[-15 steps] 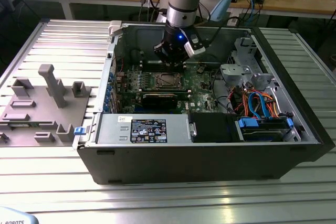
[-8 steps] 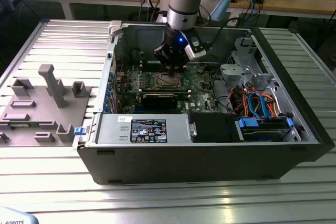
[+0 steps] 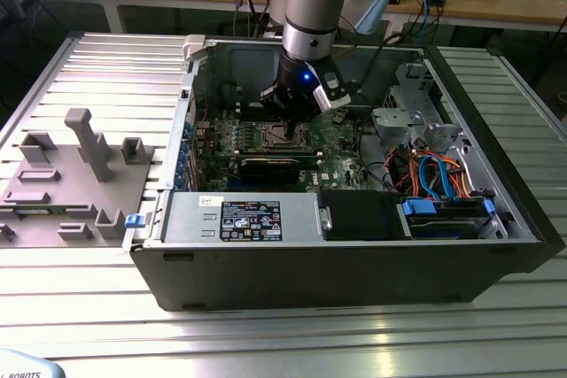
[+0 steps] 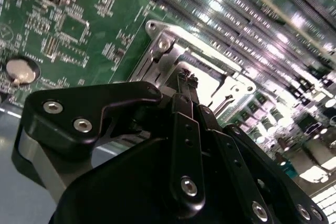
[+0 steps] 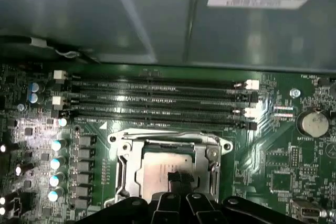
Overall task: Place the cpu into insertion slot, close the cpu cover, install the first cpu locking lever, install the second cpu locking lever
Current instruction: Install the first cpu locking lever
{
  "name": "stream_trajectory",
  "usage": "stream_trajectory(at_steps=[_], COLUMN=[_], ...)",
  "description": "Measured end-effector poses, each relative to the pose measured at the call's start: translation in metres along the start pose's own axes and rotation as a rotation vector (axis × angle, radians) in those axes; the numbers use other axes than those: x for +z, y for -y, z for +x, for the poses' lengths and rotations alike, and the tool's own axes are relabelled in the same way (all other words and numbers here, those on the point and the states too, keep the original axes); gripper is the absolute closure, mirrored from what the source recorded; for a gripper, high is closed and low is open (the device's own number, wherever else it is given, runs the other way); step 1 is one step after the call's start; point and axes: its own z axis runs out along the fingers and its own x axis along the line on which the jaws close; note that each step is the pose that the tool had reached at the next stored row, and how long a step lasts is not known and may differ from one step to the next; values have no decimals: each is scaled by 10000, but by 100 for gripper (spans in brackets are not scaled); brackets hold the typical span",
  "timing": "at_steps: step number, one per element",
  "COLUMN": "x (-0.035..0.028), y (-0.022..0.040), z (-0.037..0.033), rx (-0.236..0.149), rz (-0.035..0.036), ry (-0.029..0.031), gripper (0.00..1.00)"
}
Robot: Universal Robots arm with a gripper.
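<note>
Tool (image 5: 176, 182): black multi-link fingers drawn narrow, tips meeting on the top of the cpu; they do not pinch it.

Cpu (image 5: 157, 169): one small flat square chip, silvery-grey metal top, lying in the insertion slot. Judged light, rigid, smooth-faced and fragile underneath; best held by opposite edges, kept level.

Insertion slot (image 5: 122, 174): one square dark socket with a bright metal rim, on the green motherboard (image 5: 273, 166), just beside the memory slots.

Cpu cover (image 4: 173, 59): one thin silvery hinged frame, lying flat over the socket.

Long narrow black memory slots (image 5: 157, 100): four, parallel.

Round silver coin cell (image 5: 313, 123): one.

Black open computer case (image 3: 354, 263): one, on the ribbed metal table (image 3: 283, 334).
</note>
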Motion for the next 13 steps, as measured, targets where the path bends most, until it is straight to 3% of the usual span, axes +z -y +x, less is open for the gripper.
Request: stream_trajectory(at_steps=[4,13], x=[-158,-357], y=[3,0], z=[9,20], rx=[1,1], rz=[1,2], ry=[1,0], gripper=[89,89])
